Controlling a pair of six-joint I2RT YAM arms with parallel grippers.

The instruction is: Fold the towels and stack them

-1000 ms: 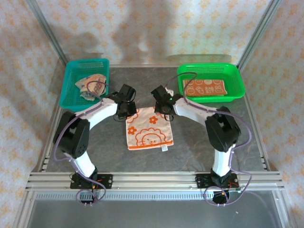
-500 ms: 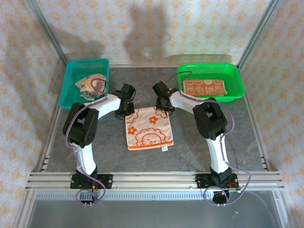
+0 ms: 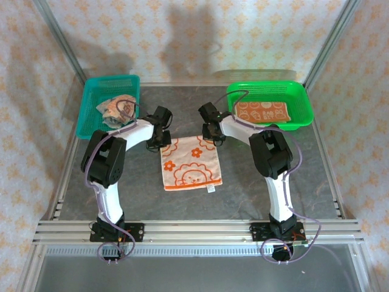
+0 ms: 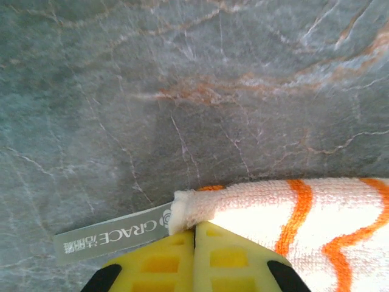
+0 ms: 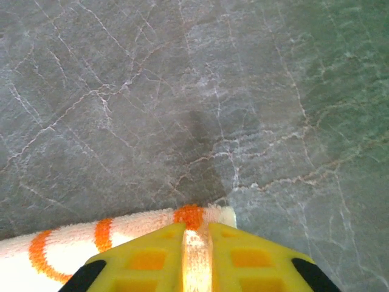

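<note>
A cream towel (image 3: 189, 163) with orange flowers and a lion face lies flat in the middle of the table. My left gripper (image 3: 159, 137) is shut on its far left corner (image 4: 188, 210), next to a grey label (image 4: 109, 238). At the far right corner (image 5: 194, 219) my right gripper (image 3: 213, 134) is slightly open at the towel's edge, with cloth between the yellow fingers (image 5: 243, 255). A folded orange towel (image 3: 262, 112) lies in the green basket (image 3: 307, 115). Crumpled towels (image 3: 115, 109) sit in the teal basket (image 3: 90, 115).
The grey stone table (image 3: 121, 182) stretches bare around the spread towel. Metal frame posts (image 3: 58, 42) rise at the back corners, and an aluminium rail (image 3: 194, 231) runs along the near edge.
Both grippers have come down to the towel's far corners. The elbows have drawn in closer.
</note>
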